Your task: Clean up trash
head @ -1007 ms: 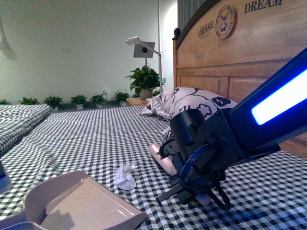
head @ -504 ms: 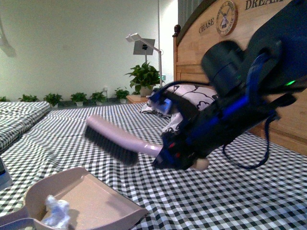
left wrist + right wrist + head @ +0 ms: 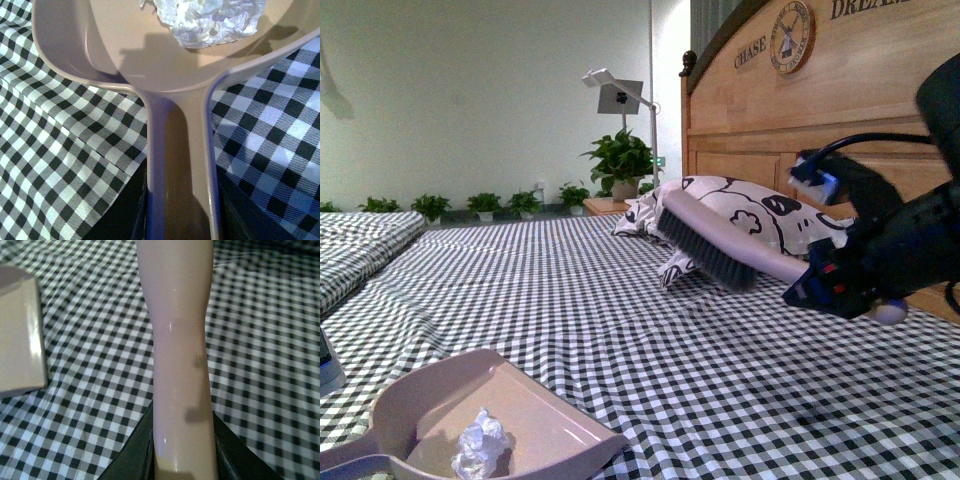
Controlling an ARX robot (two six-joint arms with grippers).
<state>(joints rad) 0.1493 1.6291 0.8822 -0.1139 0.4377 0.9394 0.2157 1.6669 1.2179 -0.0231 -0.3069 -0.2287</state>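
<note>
Front view: crumpled tissue wad [image 3: 480, 444] sits inside the beige dustpan [image 3: 545, 425], near left on the checked bedspread [image 3: 620, 320]. Right gripper [image 3: 840, 285] is clamped on the brush handle [image 3: 179, 355], brush [image 3: 710, 245] raised off the bed at right, in front of the pillow [image 3: 740, 205]. Left gripper is out of frame, but left wrist view shows its dark jaws flanking the dustpan handle [image 3: 180, 165], apparently clamped. Judgement: sweeping done, no other trash visible on the bed; emptying the pan remains
</note>
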